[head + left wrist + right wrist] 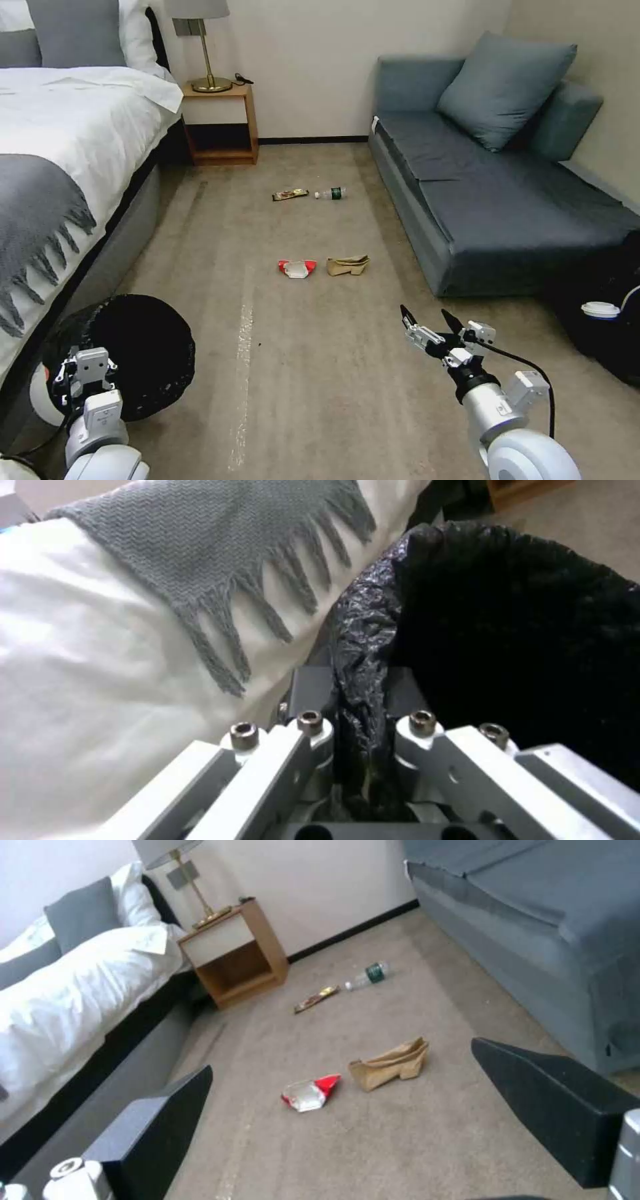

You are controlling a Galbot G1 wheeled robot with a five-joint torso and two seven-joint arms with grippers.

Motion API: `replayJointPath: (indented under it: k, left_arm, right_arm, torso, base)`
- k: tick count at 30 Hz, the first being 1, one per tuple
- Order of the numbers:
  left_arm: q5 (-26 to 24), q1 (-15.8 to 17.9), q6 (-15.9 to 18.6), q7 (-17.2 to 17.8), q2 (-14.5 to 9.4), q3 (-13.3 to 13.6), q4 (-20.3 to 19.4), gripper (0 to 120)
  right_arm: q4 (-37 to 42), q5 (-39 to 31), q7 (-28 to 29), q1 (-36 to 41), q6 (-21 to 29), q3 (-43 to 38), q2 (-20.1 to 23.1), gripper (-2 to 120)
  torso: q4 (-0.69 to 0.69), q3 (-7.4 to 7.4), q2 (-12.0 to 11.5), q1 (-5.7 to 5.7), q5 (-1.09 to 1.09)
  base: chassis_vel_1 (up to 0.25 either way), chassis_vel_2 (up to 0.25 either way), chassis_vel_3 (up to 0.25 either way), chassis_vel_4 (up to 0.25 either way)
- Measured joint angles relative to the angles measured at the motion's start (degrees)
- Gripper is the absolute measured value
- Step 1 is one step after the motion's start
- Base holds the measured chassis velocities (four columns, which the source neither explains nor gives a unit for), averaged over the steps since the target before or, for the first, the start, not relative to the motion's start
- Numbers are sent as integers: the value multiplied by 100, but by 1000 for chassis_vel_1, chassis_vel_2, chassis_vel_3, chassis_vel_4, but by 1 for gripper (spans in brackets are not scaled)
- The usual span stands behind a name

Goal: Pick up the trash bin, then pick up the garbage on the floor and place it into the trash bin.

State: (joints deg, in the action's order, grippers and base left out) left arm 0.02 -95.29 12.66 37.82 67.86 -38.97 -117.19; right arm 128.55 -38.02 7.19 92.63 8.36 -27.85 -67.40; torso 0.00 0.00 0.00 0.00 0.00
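Note:
The trash bin point(137, 353), white with a crinkly black bag, hangs tilted at the lower left beside the bed. My left gripper point(83, 375) is shut on its rim. In the left wrist view the bag's edge point(360, 645) is pinched in the left gripper point(360, 692). The garbage lies on the carpet ahead: a red-and-white packet point(297, 268) point(310, 1092), a brown paper bag point(347, 265) point(390, 1065), and farther off a snack wrapper point(290, 195) point(317, 999) and a small bottle point(332, 193) point(367, 976). My right gripper point(427, 319) point(341, 1057) hovers open, short of the paper bag.
A bed point(60, 133) with a fringed grey throw runs along the left. A blue-grey sofa point(500, 193) lines the right. A wooden nightstand point(220, 123) with a lamp stands at the far wall. A dark object with a white lid point(600, 310) sits at the right edge.

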Motion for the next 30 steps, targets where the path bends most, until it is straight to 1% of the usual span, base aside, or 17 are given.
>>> replayJointPath:
  k: [10,18,30]
  left_arm:
    - [6,63,-113,-1,-2,10,146,0]
    - [6,123,-185,-2,-27,11,257,0]
    - [3,128,-303,-2,-47,4,310,0]
  right_arm:
    - [-141,1,-30,-98,-18,26,-2,100]
    - [-226,2,-30,-188,-20,66,-4,100]
    - [-248,21,-48,-168,-36,90,-56,100]
  torso:
    - [0,0,0,0,0]
    - [0,0,0,0,0]
    - [0,0,0,0,0]
  base:
    - [-31,16,28,-24]
    - [-72,65,72,-69]
    - [-64,64,62,-64]
